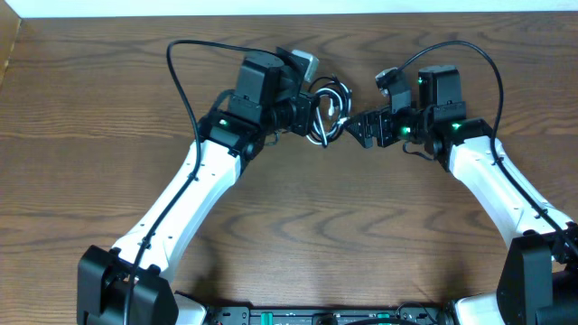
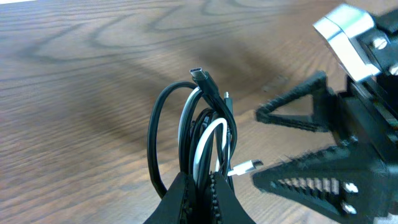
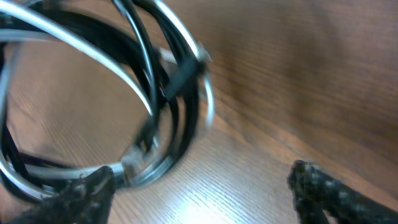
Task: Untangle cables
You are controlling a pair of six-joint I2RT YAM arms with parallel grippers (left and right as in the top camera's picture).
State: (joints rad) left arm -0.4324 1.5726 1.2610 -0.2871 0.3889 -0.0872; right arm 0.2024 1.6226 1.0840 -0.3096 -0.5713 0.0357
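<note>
In the upper centre of the overhead frame we see the left gripper point(image 1: 310, 114), jaws clamped on the cables point(image 2: 198, 127), black and white loops bundled together. Just right of them the right gripper point(image 1: 359, 128) has its jaws apart, gripping nothing.

A blurred coil of cables point(image 3: 155, 81) fills the upper left, the black cord point(image 3: 135, 34) and white cord point(image 3: 209, 109) looped together over the wood-grain bench point(image 3: 298, 74). A small pale plug point(image 3: 134, 155) sits at the coil's lower edge. Below, the right gripper point(image 3: 199, 190) has its jaws wide apart, with 2 dark fingertips point(image 3: 323, 186) showing. The one at the frame's lower left lies just beside the coil.
</note>
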